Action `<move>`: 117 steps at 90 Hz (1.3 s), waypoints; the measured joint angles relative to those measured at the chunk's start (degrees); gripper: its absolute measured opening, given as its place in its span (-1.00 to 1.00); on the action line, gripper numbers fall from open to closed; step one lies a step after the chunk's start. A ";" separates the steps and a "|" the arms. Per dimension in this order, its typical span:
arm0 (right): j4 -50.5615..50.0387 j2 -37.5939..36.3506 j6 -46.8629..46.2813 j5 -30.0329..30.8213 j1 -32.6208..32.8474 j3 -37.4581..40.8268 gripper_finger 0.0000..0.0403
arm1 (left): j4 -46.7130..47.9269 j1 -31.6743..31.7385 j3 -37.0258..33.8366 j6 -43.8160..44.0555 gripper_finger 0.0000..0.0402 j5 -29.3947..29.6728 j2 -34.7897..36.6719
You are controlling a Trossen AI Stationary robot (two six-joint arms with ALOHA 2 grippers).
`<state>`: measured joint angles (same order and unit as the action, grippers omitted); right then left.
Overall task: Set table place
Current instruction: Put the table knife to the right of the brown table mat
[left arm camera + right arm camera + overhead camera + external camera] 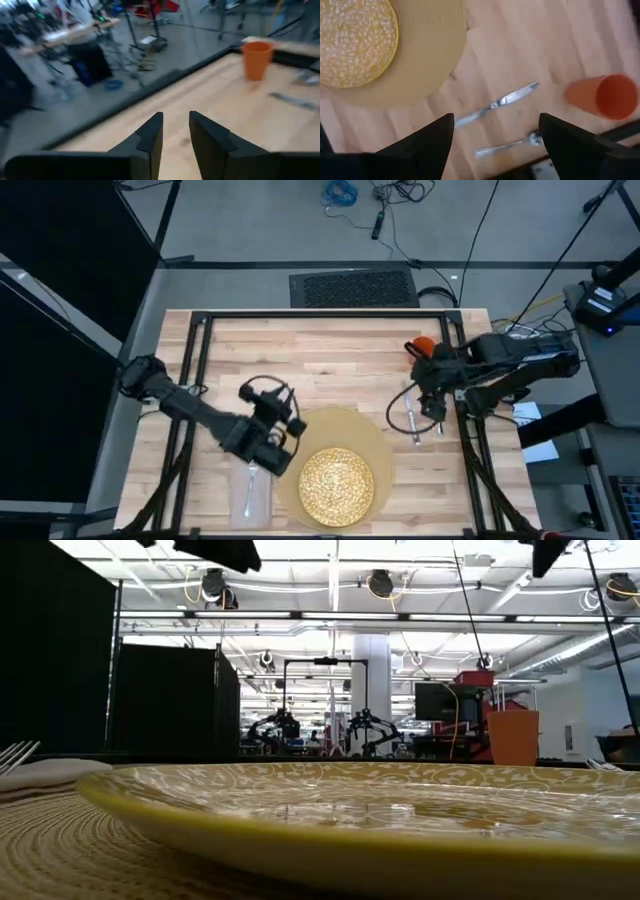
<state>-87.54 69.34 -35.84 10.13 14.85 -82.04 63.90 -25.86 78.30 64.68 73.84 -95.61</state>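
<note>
High view: the plate [336,485] is set on the placemat [372,438], fork and napkin [251,492] alongside it, knife [411,416], spoon [437,423] and cup [424,345] opposite. Several things are on the table [330,345]. The left gripper [175,131] is held narrowly parted and empty, the right gripper [496,135] wide apart and empty above the knife.

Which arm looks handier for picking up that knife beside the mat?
Probably the right. Its gripper hangs over the knife with fingers open, nothing held. The left gripper is across the placemat, above the napkin.
</note>
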 joint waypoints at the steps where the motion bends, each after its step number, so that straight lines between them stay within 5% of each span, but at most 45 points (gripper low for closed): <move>1: 0.52 -0.12 -0.67 0.01 0.22 0.55 0.38 | 0.08 0.41 0.00 -0.83 -0.60 0.03 0.01; 33: 10.44 -0.07 -24.24 0.28 3.73 27.09 0.38 | -0.55 16.22 -3.34 -18.46 -0.60 0.11 5.63; 46: 13.71 -0.13 -34.24 0.14 4.15 33.19 0.38 | -14.24 19.83 -3.34 -38.84 -0.60 -3.81 12.25; 52: 15.97 -0.11 -37.10 0.15 4.15 35.46 0.38 | -23.77 21.88 -3.35 -51.76 -0.60 -14.02 15.78; 61: 19.62 -0.13 -40.43 0.17 4.01 37.82 0.38 | -41.65 26.25 -4.60 -67.99 -0.60 -39.89 19.80; 66: 22.16 -0.13 -41.82 0.53 3.87 39.27 0.38 | -48.35 28.97 -5.40 -72.27 -0.60 -53.45 21.29; 71: 25.28 -0.13 -42.49 1.06 3.87 40.80 0.38 | -52.08 31.23 -5.60 -72.19 -0.60 -60.31 22.47; 117: 42.04 1.02 -43.58 3.39 1.59 50.07 0.28 | -51.81 34.30 -16.51 -69.48 -0.60 -60.23 23.79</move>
<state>-45.50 70.36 -79.42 13.52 16.45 -31.97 12.10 8.45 61.80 -4.80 13.61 -71.82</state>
